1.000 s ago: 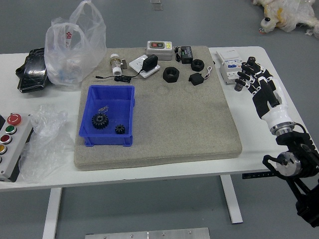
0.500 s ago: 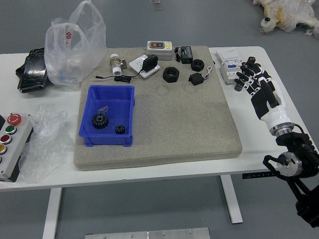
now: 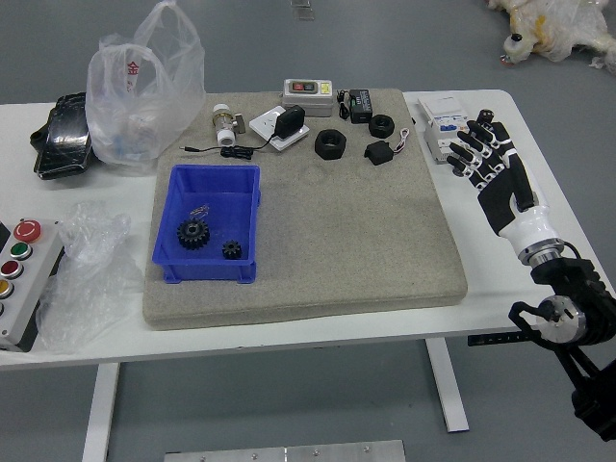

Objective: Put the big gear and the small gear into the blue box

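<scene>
White table (image 3: 385,323) bears the box (image 3: 205,270) at nine o'clock, big gear (image 3: 193,233) and small gear (image 3: 232,249) inside, while from four o'clock the right hand (image 3: 493,173) slants toward eleven, open and released, fingers (image 3: 466,154) spread.

Open room stretched across the gray mat (image 3: 356,231) from the blue box's (image 3: 257,223) right wall to the mat's right edge. Black rings (image 3: 330,144) and a black block (image 3: 378,152) blocked the far side; a bulky plastic bag (image 3: 144,101) rose near the box's far-left corner.
</scene>
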{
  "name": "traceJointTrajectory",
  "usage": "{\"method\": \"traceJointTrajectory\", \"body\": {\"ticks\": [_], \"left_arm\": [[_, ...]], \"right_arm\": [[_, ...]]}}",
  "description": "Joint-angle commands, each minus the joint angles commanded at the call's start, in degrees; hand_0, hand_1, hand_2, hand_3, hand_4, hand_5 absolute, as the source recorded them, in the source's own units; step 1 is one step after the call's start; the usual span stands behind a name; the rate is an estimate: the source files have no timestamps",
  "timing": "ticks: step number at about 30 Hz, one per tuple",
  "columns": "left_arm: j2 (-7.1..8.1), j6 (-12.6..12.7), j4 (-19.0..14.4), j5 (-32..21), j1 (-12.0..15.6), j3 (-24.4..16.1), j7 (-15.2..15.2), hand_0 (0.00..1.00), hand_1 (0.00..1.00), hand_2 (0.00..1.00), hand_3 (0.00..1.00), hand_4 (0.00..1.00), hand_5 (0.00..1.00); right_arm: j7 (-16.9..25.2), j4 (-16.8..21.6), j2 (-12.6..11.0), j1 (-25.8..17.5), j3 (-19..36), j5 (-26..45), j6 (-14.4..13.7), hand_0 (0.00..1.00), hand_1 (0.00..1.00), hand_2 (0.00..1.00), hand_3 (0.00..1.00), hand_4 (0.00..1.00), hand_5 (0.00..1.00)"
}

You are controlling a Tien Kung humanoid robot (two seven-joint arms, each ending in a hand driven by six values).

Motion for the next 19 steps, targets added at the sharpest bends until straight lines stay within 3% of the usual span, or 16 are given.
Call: {"method": "traceJointTrajectory", "body": {"ticks": [1,2,7,19], "left_arm": [[0.00,0.11,0.00,0.10,0.03,-0.03,-0.29,0.715,0.669,0.657,0.803,0.729,0.435],[0.00,0.27,0.01,0.20,0.05,-0.06,-0.63,0.708,0.659,0.649,0.798,0.732,0.438],[-0.03,0.79,0.00,0.99,0.17,-0.63,-1.53,0.708,0.659,0.649,0.798,0.732,0.438],[0.18,1.52,-0.58,5.53,1.09,-5.05,-0.22,0.705,0.655,0.642,0.793,0.727,0.434]], "right_arm": [[-0.03,-0.02,0.01,-0.01,0.00,0.02,-0.02,0.819,0.787,0.787,0.786,0.884,0.805],[-0.04,-0.05,0.01,-0.04,0.00,0.08,-0.06,0.852,0.835,0.832,0.767,0.924,0.940],[0.01,-0.13,0.00,-0.13,0.00,0.40,-0.10,0.852,0.835,0.832,0.767,0.924,0.940],[0.81,-0.39,0.07,-0.23,0.15,2.04,-0.04,0.824,0.802,0.796,0.754,0.930,0.987]]}}
